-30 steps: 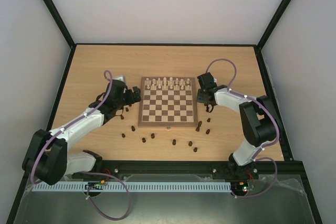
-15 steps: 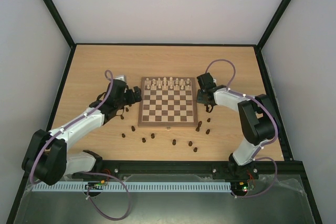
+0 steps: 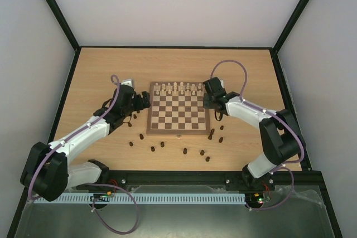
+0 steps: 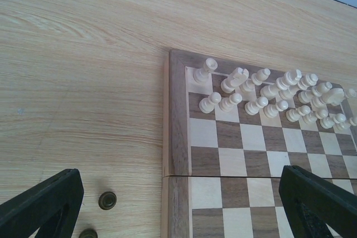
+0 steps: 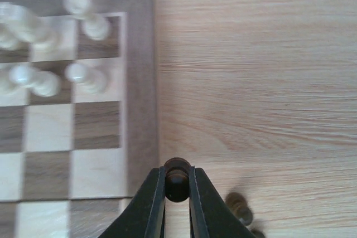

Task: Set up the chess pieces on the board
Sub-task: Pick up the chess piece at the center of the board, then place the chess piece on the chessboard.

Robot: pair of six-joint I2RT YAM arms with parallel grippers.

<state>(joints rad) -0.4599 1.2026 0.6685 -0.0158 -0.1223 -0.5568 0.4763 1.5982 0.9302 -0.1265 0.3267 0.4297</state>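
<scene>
1. Right arm has swung in since the earlier frame. You now have the right gripper (image 5: 177, 178) closer to the right border of the board (image 3: 178, 131), up near the far corner. Left arm reads unchanged.
2. Right gripper: clamped on one dark chess piece (image 5: 177, 185), pinched between both fingertips. The piece hangs over the table (image 3: 111, 71), just outside the border.
3. Left gripper (image 3: 143, 102): jaws spread wide and holding nothing, off the board's left edge. Two loose dark pieces (image 4: 107, 200) lie on the table close to it.
4. Pale chessmen (image 3: 178, 88) fill the two far rows and the near rows stand bare. Other dark pieces (image 3: 184, 151) lie scattered on the table along the near edge.
5. Relation to watch: the board lies to the left of your held piece. The bare near rows sit back toward the bases from it. The piece looks upright, seen head-on. The right arm is the nearer one for the right-hand squares.
</scene>
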